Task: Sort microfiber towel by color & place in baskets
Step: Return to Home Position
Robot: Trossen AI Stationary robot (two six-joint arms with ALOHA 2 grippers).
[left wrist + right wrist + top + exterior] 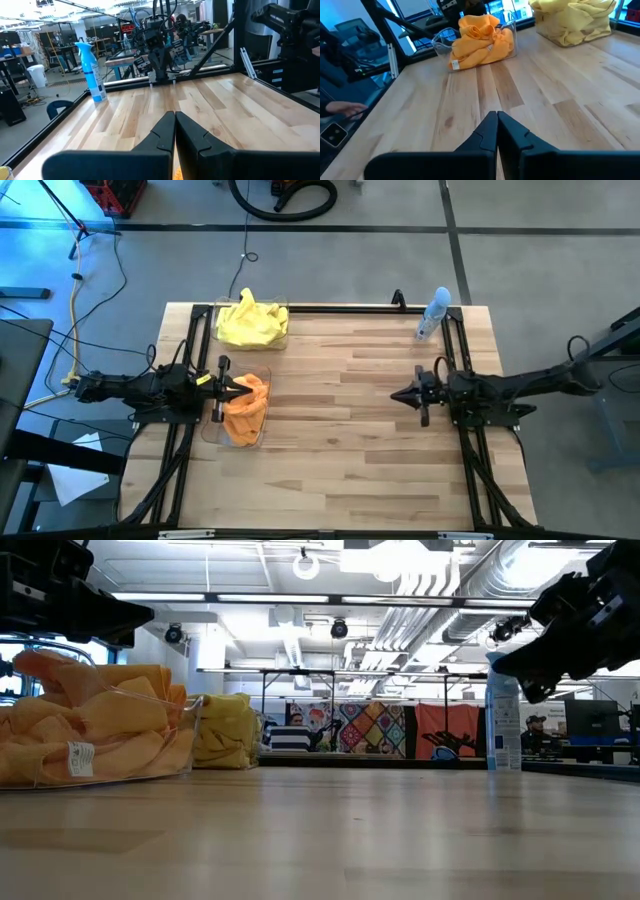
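Observation:
Several orange towels (pixel 245 412) fill the nearer clear basket (pixel 208 430) at the table's left side, heaped above its rim. Yellow towels (pixel 250 323) fill the second clear basket (pixel 286 340) at the far left. My left gripper (pixel 238 388) is shut and hovers just over the orange heap, and its wrist view shows the closed fingers (pixel 175 114) with nothing between them. My right gripper (pixel 395 395) is shut too, held above bare wood right of centre, pointing toward the baskets (pixel 497 114).
A slim clear spray bottle (pixel 433 315) with a blue head stands near the far right corner. Black frame rails run along the table's left, right and far edges. The wooden tabletop (pixel 340 470) between the arms and toward the near edge is bare.

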